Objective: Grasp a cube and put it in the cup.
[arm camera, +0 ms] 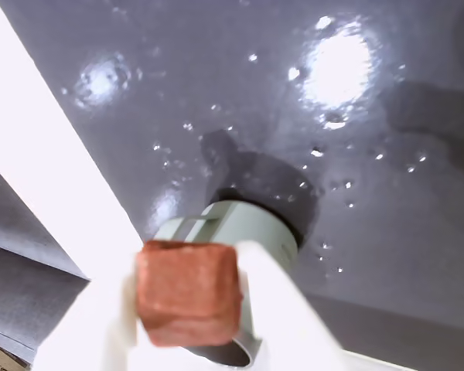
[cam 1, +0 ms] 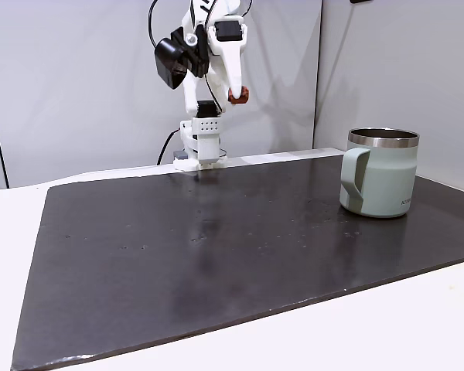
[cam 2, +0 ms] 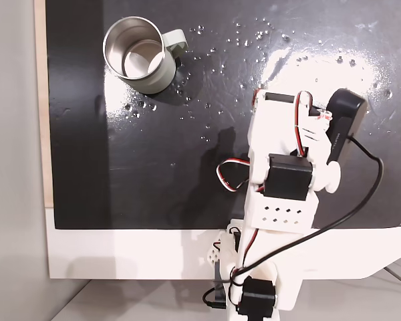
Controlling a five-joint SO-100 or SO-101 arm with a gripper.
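rough reddish cube (arm camera: 189, 292) between white fingers (arm camera: 282, 309)

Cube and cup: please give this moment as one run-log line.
cube: held in fingers, lifted | cup: upright on mat, empty | phase: carrying, not yet above cup

Free room and obstacles. The dark mat (cam 1: 216, 255) on the counter (cam 1: 15, 209) lies bare across its whole middle and near edge, open to passage. The sole standing obstacle is the cup (cam 1: 380, 171), upright near the mat's right side in a fixed view, mouth open upward, handle projecting left. The claw (cam 1: 237, 94), closed on the cube (cam 1: 238, 95), hangs high above the mat, well apart from the cup.
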